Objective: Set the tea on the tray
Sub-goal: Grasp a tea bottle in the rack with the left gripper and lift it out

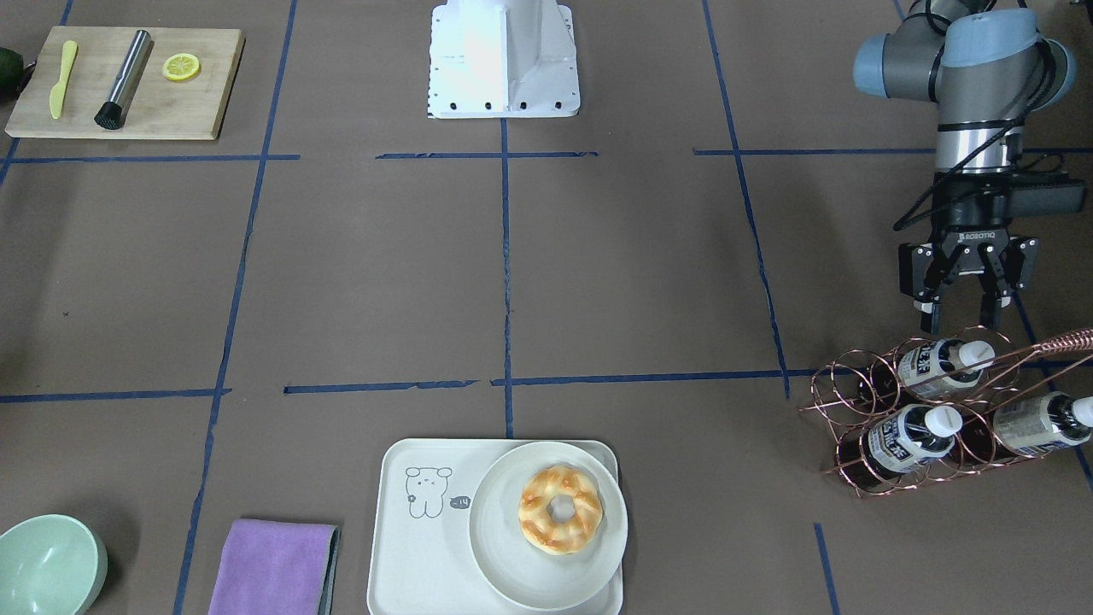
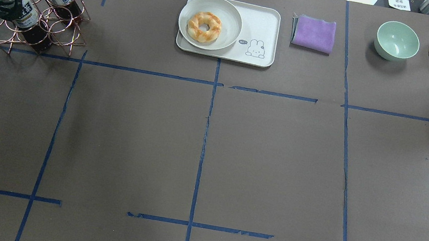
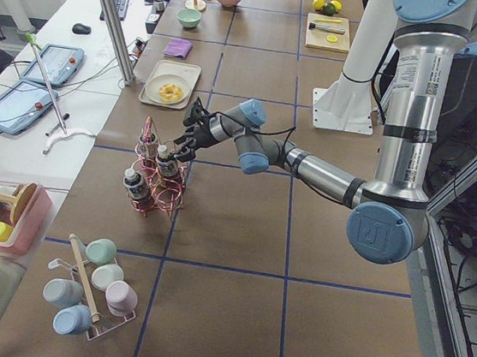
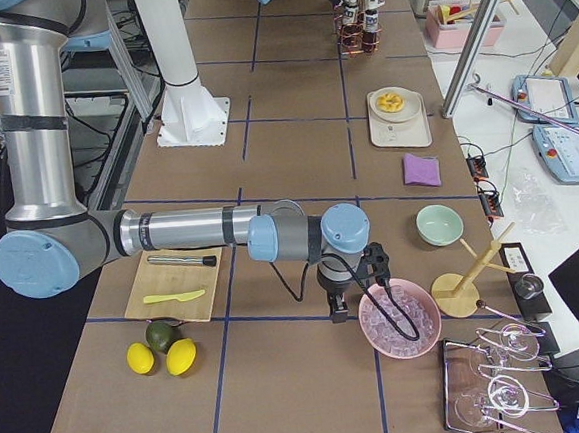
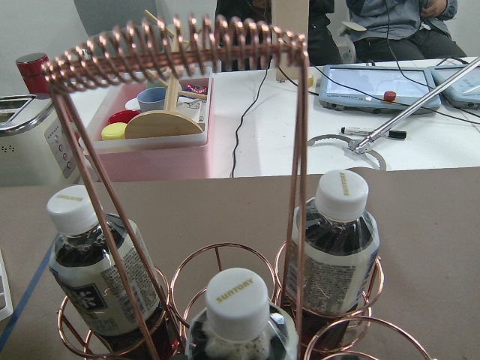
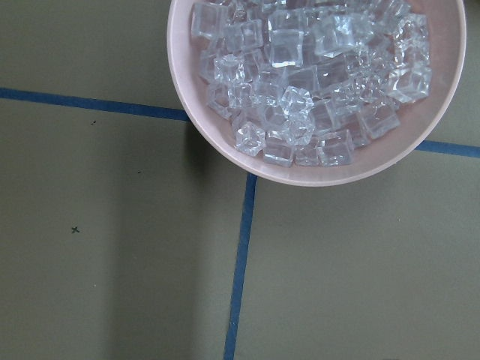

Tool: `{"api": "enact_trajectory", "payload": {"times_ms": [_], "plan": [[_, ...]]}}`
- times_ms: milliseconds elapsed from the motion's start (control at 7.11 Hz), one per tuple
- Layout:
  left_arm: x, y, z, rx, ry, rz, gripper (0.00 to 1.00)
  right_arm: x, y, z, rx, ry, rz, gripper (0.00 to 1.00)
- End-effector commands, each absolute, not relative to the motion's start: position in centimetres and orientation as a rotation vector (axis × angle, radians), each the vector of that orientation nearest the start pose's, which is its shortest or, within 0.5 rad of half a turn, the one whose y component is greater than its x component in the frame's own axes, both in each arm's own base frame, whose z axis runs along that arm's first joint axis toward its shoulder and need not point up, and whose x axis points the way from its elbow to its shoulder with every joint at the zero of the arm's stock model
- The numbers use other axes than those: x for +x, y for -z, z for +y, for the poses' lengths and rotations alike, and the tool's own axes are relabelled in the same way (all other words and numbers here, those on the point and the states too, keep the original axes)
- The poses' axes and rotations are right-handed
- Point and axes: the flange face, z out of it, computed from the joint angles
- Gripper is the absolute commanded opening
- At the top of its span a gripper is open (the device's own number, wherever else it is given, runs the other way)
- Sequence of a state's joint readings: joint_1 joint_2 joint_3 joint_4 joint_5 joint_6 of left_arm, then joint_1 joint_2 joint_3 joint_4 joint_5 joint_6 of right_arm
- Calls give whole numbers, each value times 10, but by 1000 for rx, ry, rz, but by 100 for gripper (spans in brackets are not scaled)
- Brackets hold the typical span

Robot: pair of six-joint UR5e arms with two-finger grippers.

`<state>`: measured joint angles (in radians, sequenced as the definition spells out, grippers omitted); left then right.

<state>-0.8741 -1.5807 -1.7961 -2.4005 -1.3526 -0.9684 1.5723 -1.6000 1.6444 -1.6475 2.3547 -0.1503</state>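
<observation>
Three tea bottles with white caps stand in a copper wire rack: one nearest the gripper, one in front, one at the side. The left wrist view shows them close up, the middle one nearest. My left gripper is open and empty, just above the rack's robot-side edge, beside the nearest bottle's cap. The cream tray with the bear drawing lies at the table's far middle edge. My right gripper hangs beside a pink bowl; it is open.
A round plate with a doughnut fills the tray's half towards the rack. A purple cloth and a green bowl lie beside the tray, on the side away from the rack. The pink bowl of ice and a wooden board are on my right.
</observation>
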Motion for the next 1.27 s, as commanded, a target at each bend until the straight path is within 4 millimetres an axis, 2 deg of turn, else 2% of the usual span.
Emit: {"api": "enact_trajectory", "payload": {"times_ms": [0, 281, 1126], "plan": [[206, -456, -512, 875, 389, 644, 74, 64, -644, -477, 29, 129, -783, 100], [216, -451, -529, 881, 398, 647, 74, 64, -642, -477, 31, 128, -784, 100], [204, -449, -535, 897, 416, 658, 71, 64, -641, -478, 34, 129, -784, 100]]}}
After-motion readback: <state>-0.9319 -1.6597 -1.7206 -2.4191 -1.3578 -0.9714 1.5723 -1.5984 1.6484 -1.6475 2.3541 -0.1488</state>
